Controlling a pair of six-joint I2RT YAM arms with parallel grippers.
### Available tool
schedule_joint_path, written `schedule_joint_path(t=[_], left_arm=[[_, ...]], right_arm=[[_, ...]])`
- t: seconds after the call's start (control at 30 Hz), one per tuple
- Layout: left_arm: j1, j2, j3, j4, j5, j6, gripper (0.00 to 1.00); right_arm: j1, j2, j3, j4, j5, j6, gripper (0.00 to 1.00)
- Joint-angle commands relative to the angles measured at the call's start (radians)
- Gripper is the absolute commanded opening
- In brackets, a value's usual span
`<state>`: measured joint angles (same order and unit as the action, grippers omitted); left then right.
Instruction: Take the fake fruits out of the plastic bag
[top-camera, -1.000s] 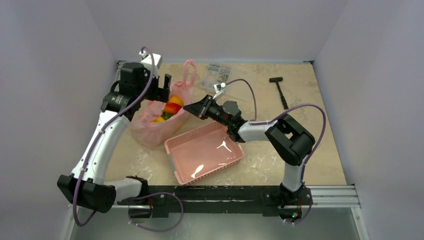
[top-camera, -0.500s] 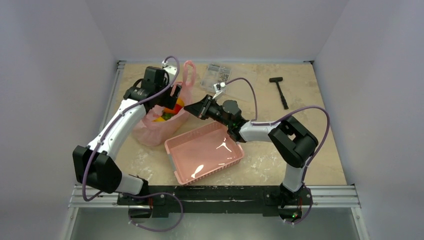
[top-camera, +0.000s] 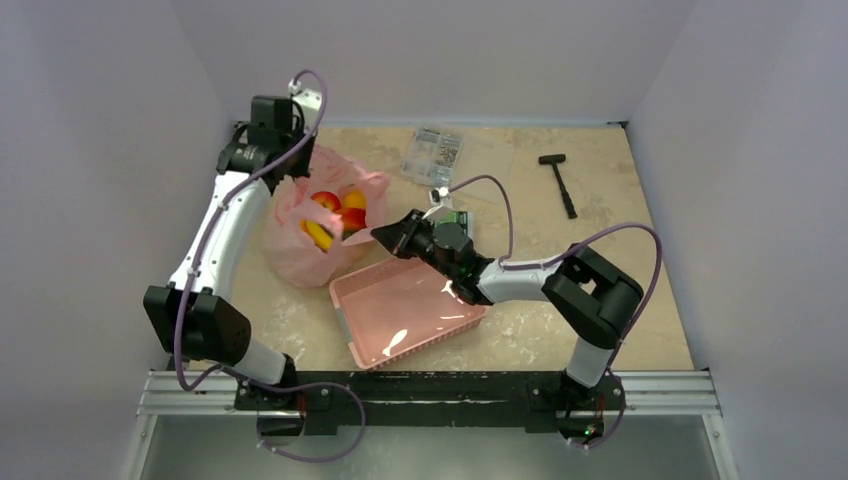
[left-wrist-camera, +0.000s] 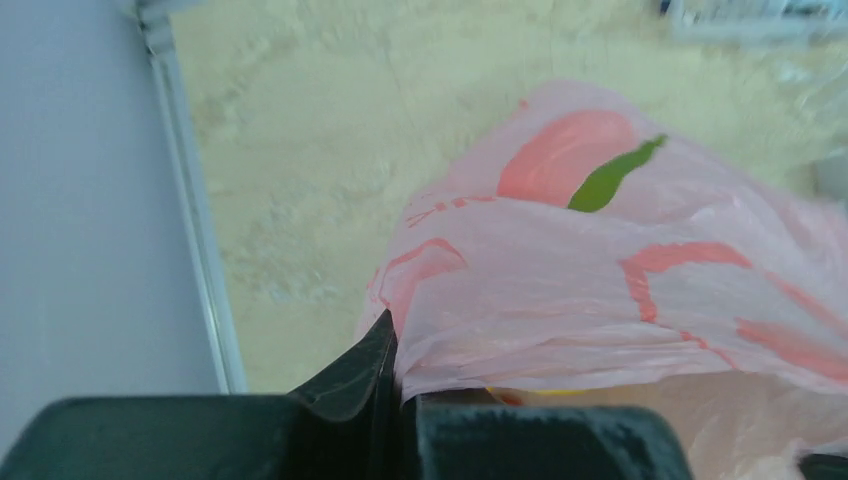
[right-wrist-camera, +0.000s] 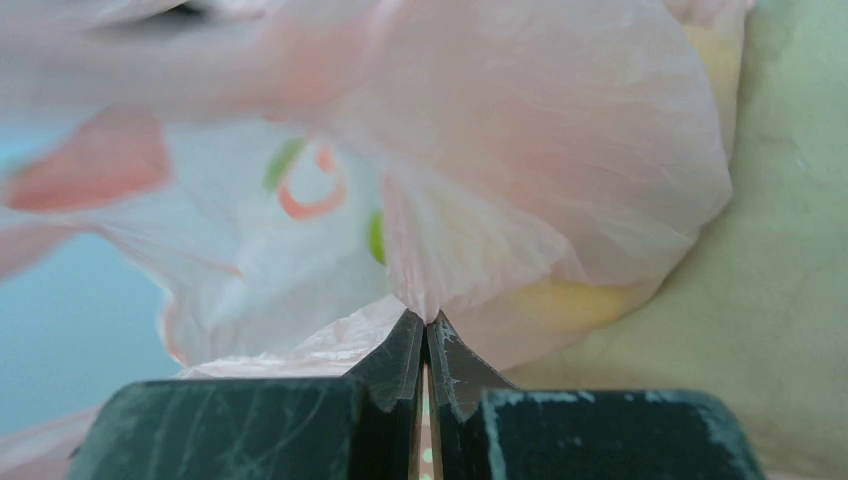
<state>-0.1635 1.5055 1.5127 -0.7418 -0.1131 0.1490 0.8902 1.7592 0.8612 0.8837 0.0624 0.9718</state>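
The pink plastic bag (top-camera: 290, 255) lies at the back left of the table, its mouth pulled wide. Inside it the fake fruits (top-camera: 335, 212) show: red, orange and yellow pieces. My left gripper (top-camera: 288, 172) is shut on the bag's back-left edge; in the left wrist view the film (left-wrist-camera: 600, 290) bunches out from between the closed fingers of the gripper (left-wrist-camera: 398, 345). My right gripper (top-camera: 378, 234) is shut on the bag's right edge. In the right wrist view that gripper (right-wrist-camera: 426, 320) pinches a fold of the bag (right-wrist-camera: 520, 150), and a yellowish fruit (right-wrist-camera: 560, 300) shows through the film.
A rigid pink latticed basket (top-camera: 340, 300) stands just in front of the right gripper, close to the bag. A clear packet (top-camera: 433, 152) and a black hammer (top-camera: 558, 180) lie at the back. The table's metal edge rail (left-wrist-camera: 195, 220) and the left wall run close beside the left gripper.
My left gripper was open over the bag's mouth; it has shut on the edge and drawn it back and left. The mouth has widened and more fruits show. The right gripper shifted slightly nearer.
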Motion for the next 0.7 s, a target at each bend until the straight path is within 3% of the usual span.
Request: schedule_joint_path(t=[0.0, 0.2, 0.37, 0.4, 0.5, 0.67], left_arm=[[0.021, 0.031, 0.161, -0.046, 0.101, 0.077, 0.00], [0.024, -0.005, 0.082, -0.026, 0.146, 0.004, 0.02], [0.021, -0.106, 0.026, -0.077, 0.085, -0.136, 0.58], [0.021, -0.141, 0.002, -0.086, 0.070, -0.181, 0.72], [0.019, -0.265, -0.085, -0.105, 0.047, -0.265, 0.99], [0.018, -0.485, -0.211, -0.127, 0.009, -0.385, 1.00]], right_arm=[[0.030, -0.011, -0.019, -0.068, 0.189, 0.056, 0.00], [0.032, 0.017, -0.003, -0.042, 0.159, -0.001, 0.00], [0.032, 0.041, 0.094, -0.116, 0.085, -0.116, 0.00], [0.032, 0.036, 0.106, -0.137, 0.093, -0.134, 0.03], [0.032, 0.009, 0.127, -0.215, 0.117, -0.185, 0.26], [0.033, -0.047, 0.182, -0.388, 0.146, -0.335, 0.53]])
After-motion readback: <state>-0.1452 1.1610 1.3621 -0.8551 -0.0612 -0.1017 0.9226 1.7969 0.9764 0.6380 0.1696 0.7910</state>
